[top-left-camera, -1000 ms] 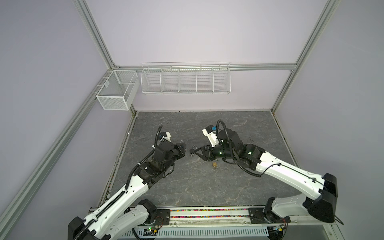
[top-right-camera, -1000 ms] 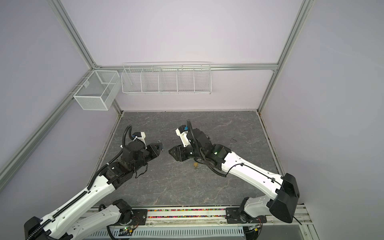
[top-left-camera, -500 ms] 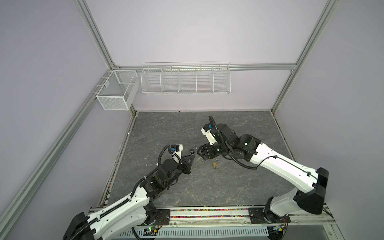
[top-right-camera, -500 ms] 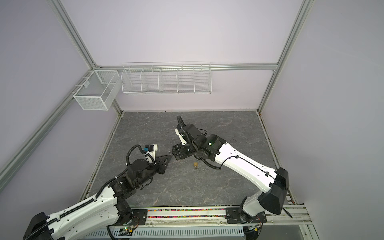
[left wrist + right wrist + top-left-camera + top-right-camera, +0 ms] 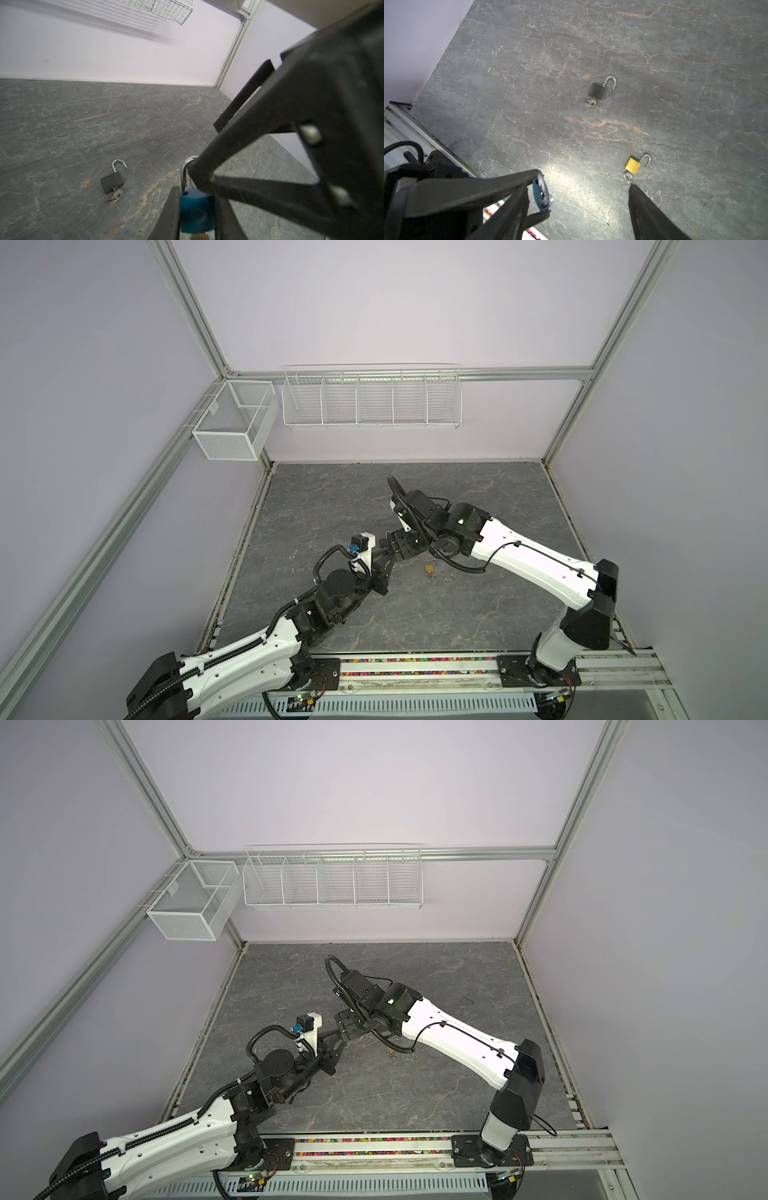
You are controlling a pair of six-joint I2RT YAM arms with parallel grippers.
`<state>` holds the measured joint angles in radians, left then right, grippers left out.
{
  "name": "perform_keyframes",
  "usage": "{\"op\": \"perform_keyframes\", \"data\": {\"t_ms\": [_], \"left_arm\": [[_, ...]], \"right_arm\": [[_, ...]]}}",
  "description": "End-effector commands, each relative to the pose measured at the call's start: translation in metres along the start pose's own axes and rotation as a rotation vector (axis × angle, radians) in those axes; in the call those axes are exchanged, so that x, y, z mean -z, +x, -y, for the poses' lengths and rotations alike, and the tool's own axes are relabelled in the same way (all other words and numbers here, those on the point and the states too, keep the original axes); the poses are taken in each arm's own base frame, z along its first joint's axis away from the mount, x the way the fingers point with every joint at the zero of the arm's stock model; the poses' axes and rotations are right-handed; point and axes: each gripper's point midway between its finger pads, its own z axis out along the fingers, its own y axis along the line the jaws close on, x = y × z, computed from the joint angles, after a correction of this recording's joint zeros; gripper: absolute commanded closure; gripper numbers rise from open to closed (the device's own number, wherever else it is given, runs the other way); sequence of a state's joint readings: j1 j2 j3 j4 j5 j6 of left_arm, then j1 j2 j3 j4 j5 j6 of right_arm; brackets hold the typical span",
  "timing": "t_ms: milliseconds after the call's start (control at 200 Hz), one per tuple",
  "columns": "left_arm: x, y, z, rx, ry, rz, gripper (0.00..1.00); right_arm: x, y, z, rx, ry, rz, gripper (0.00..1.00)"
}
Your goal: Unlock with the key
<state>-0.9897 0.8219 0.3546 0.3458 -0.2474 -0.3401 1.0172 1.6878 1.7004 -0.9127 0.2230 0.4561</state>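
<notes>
Fingers (image 5: 171, 212) of the left gripper (image 5: 196, 200) pinch the blue lock (image 5: 196, 212) high above the table (image 5: 83, 124). The right gripper (image 5: 390, 554), jaws spread, rests one finger against its shackle. Nearby, a black lock (image 5: 112, 182) and a brass lock (image 5: 633, 165) lie open, keys (image 5: 590, 102) inserted.

You have a grey, marble-veined tabletop (image 5: 498, 481) enclosed by pale lilac wall panels (image 5: 395, 302) in a silver aluminium frame (image 5: 190, 310). On the back wall hangs a long white wire rack (image 5: 372, 400) split into five compartments. Just beside it, on the left wall's rail, hangs a white mesh box (image 5: 232, 423). Along the near edge runs a metal rail (image 5: 415, 682) with a strip of multicoloured specks.
</notes>
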Motion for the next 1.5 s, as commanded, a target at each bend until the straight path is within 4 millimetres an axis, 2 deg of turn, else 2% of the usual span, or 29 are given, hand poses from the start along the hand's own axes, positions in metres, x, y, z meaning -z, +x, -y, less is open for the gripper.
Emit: {"op": "perform_keyframes", "data": {"t_ms": [0,405,790,1049,1179,1494], "left_arm": [[0.001,-0.006,0.003,-0.034,0.010,0.042,1.00],[0.004,-0.001,0.008,-0.122,0.048,0.040,1.00],[0.008,0.003,0.015,-0.191,0.097,0.040,1.00],[0.009,-0.003,0.018,-0.225,0.104,0.059,1.00],[0.009,-0.001,0.020,-0.234,0.115,0.052,1.00],[0.010,-0.003,0.015,-0.225,0.090,0.069,1.00]], "right_arm": [[-0.002,0.001,0.011,0.008,0.090,-0.016,0.23],[-0.012,-0.001,0.025,0.075,0.220,-0.073,0.21],[-0.002,0.000,0.028,0.118,0.190,-0.131,0.18],[-0.003,0.006,0.024,0.163,0.126,-0.178,0.17],[0.005,-0.001,0.022,0.171,0.114,-0.143,0.16],[0.010,0.007,0.035,0.176,0.126,-0.156,0.15]]}}
